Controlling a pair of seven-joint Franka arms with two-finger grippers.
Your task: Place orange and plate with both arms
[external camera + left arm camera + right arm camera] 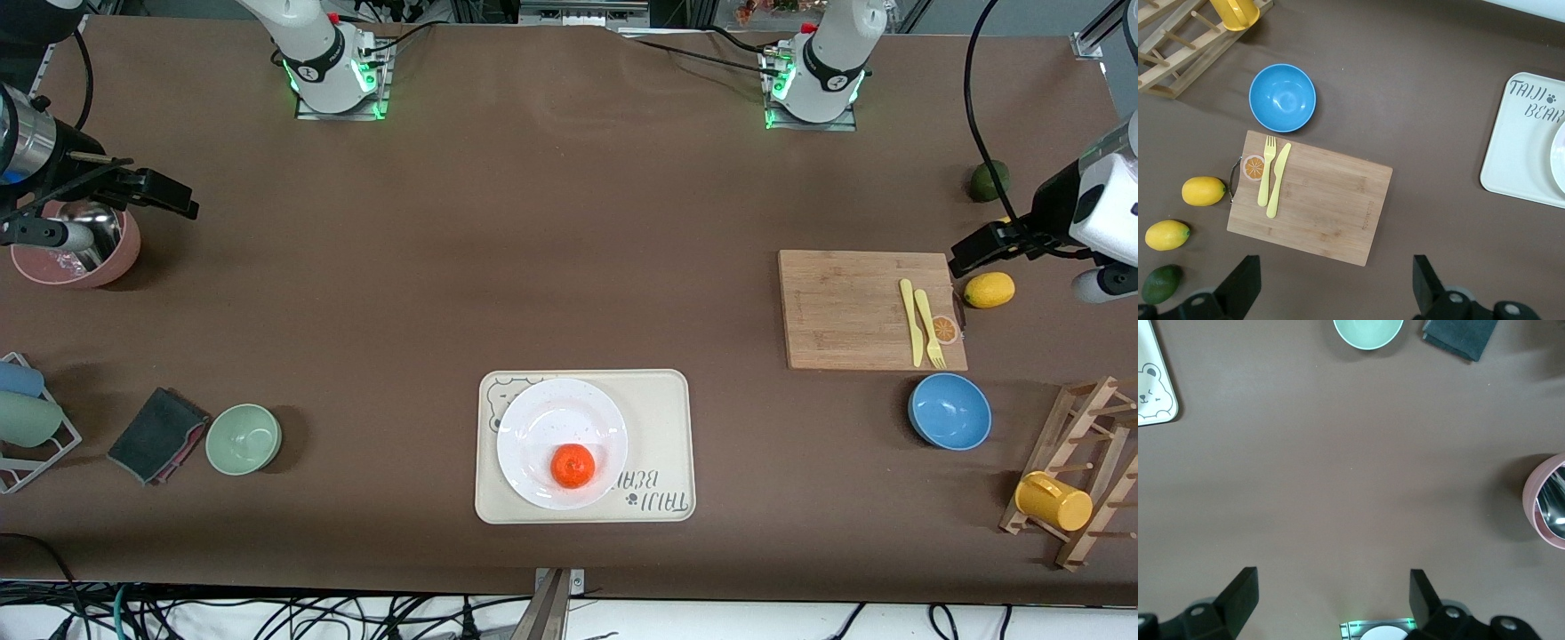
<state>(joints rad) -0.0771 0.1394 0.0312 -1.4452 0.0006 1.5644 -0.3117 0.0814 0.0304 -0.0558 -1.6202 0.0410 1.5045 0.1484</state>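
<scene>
High front camera faces both arms' bases across the whole table [551, 231]. Each wrist camera looks straight down from well above it. All three views catch the cream tray [662, 418] [1511, 167] [1155, 393].

On the cream bear-printed tray [662, 418], a speckled white plate [542, 427] bears a bright orange-red orange [573, 466].
</scene>
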